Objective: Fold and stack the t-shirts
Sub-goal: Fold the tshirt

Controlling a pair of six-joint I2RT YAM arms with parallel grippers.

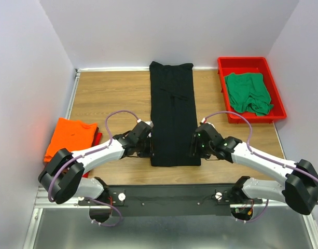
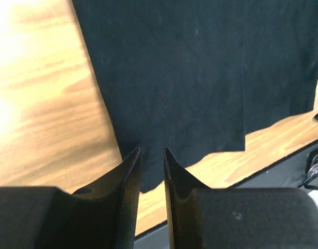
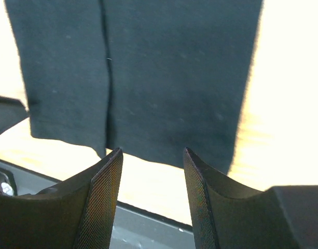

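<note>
Left tool (image 2: 152, 150) sits low at the near-left corner of the black shirt (image 1: 171, 114), its jaws a narrow slit apart with the corner of the hem showing in the slit. Nothing looks pinched yet. Right tool (image 3: 152, 150) mirrors it at the near-right corner, jaws well apart and empty, the hem lying just beyond the fingertips.

The black shirt lies in the middle of the bench (image 1: 107, 93) as a long strip running from far to near, its sides already turned in; a seam down the strip shows in the right wrist view. Both tools meet it at the near end, probably so that each can take one corner and carry that edge toward the far end, halving the strip evenly.

An orange shirt (image 1: 70, 135) rests folded at the left edge on top of a red shirt (image 1: 99, 137), of which only a sliver shows. That pile is likely where the black one goes. The green shirt (image 1: 247, 92) lies crumpled in the tray (image 1: 242, 62) at the far right, not yet folded.
</note>
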